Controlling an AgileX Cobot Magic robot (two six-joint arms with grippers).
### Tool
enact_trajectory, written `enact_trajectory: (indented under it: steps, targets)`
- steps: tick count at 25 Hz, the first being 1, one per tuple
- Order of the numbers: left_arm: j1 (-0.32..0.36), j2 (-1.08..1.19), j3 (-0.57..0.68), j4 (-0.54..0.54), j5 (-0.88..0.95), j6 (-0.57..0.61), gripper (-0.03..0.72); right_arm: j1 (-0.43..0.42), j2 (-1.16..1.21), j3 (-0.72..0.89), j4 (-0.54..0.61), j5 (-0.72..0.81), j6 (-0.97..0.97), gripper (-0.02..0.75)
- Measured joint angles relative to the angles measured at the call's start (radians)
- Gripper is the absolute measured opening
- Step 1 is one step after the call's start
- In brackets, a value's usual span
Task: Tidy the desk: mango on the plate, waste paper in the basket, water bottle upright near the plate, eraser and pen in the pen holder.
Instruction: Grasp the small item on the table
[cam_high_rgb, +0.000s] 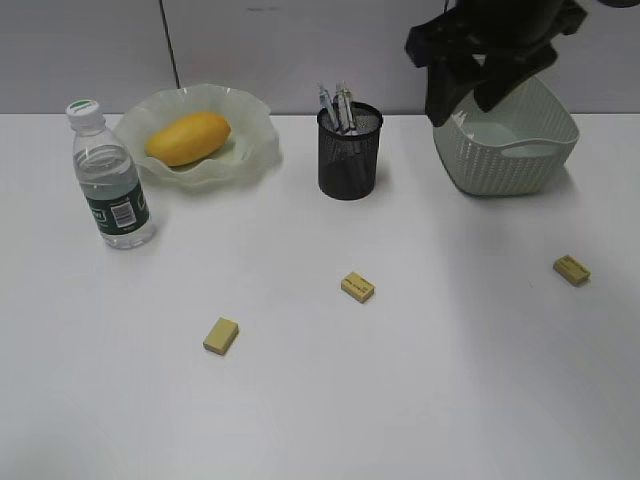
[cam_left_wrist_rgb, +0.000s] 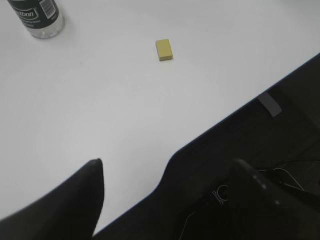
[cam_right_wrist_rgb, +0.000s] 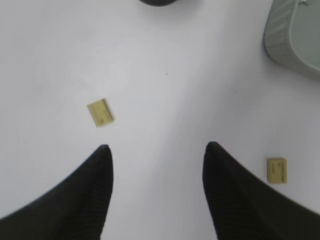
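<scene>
The desk (cam_high_rgb: 400, 400) carries every item. The basket (cam_high_rgb: 560, 160) sits far right, near the right gripper (cam_high_rgb: 468, 100), whose jaws are released and empty. The plate (cam_high_rgb: 255, 140) at far left holds the mango (cam_high_rgb: 188, 137). The water bottle (cam_high_rgb: 108, 180) stands upright beside it. The pen holder (cam_high_rgb: 349, 160) contains pens. Three erasers lie nearer: left (cam_high_rgb: 221, 336), centre (cam_high_rgb: 357, 287), right (cam_high_rgb: 571, 269). The left gripper (cam_left_wrist_rgb: 165, 200) is released, well apart from the left eraser.

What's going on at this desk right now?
A two-armed robot is tidying. The mango is on the plate, the water bottle stands upright beside it, and pens are in the pen holder. Three erasers lie loose. The right gripper hangs open and empty by the basket.
</scene>
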Motion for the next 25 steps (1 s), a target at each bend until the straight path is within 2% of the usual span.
enact_trajectory:
  steps: [12, 25]
  targets:
    - [0.0, 0.0, 0.0, 0.0, 0.0, 0.0, 0.587, 0.0, -0.599, 0.568, 0.002, 0.002, 0.007, 0.459]
    - [0.0, 0.0, 0.0, 0.0, 0.0, 0.0, 0.587, 0.0, -1.169, 0.874, -0.007, -0.013, 0.0, 0.459]
